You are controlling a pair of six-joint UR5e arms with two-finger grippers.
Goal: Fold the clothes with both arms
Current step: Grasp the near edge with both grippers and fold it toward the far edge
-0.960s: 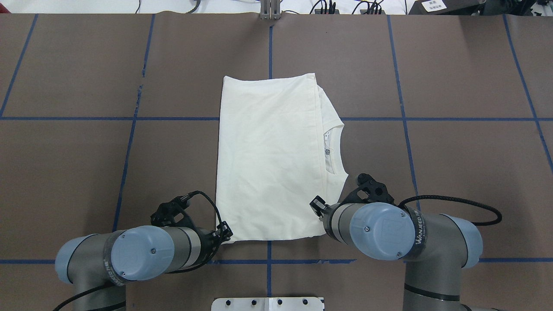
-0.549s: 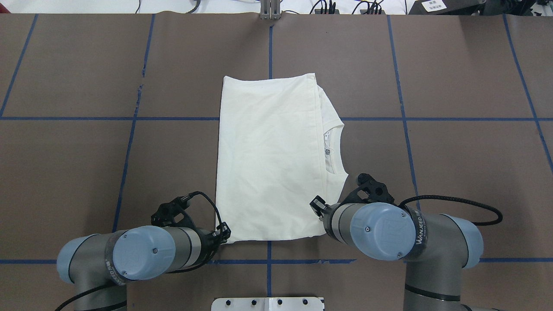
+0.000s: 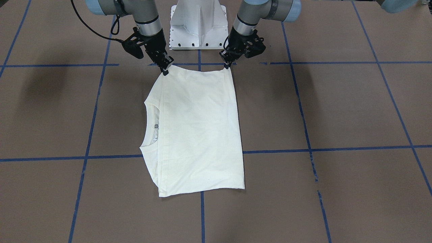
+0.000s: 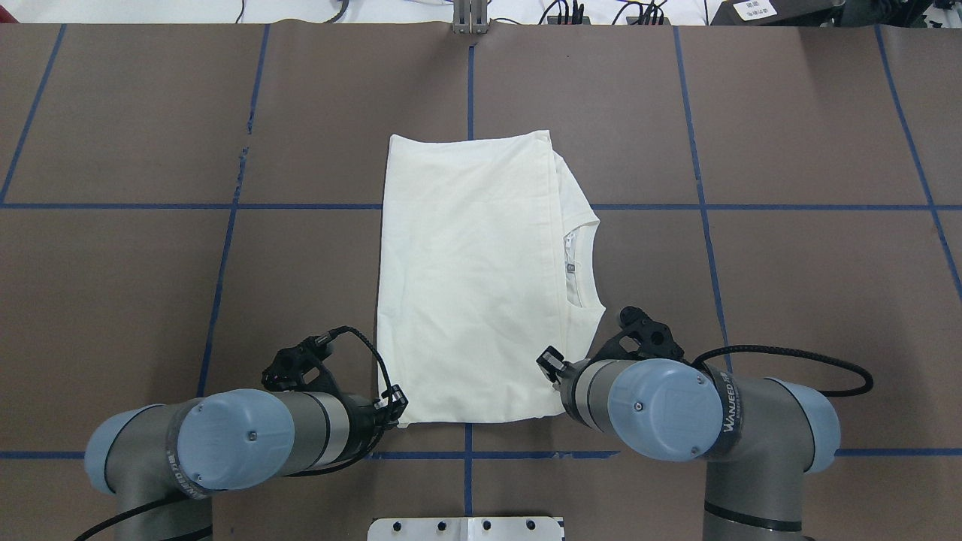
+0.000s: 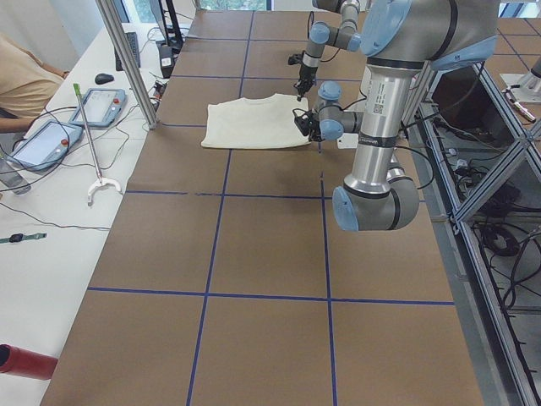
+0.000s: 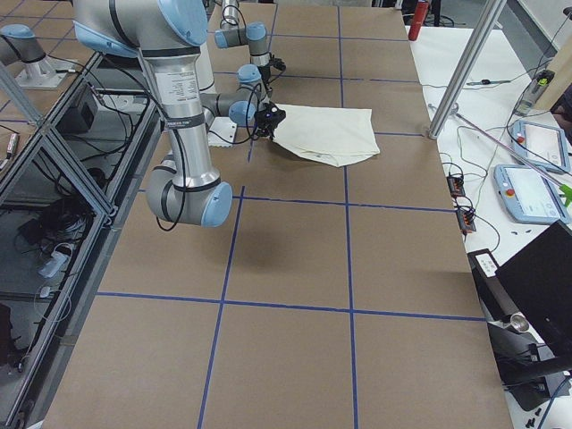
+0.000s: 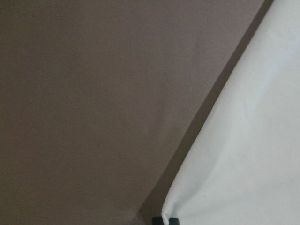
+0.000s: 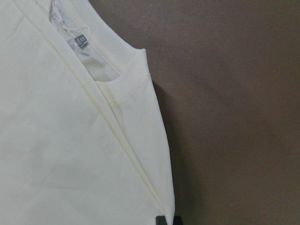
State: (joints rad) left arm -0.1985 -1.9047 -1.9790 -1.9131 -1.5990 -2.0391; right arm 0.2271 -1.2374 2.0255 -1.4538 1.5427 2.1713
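The brown surface is divided into squares by blue tape lines. From its robot-side edge the left arm and the right arm are reached forward and down.

The cream T-shirt is laid flat near the middle of the surface, somewhat closer to the robot-side edge. It is already folded to a long rectangle with its sleeves tucked out of sight.

The left tool is closed on the near corner away from the neck. The right tool is closed on the near corner at the shoulder side. Both corners are seen a little raised. The ribbed collar is turned to the right-hand edge of the surface, and a small grey label is seen inside it.

The step in hand is judged to be the pull of the whole shirt toward the robot. Both corners should be lifted to the same height and drawn back together, so that the edge between them is kept straight and lightly stretched. The cloth should be set down only when it has been drawn closer to the robot.
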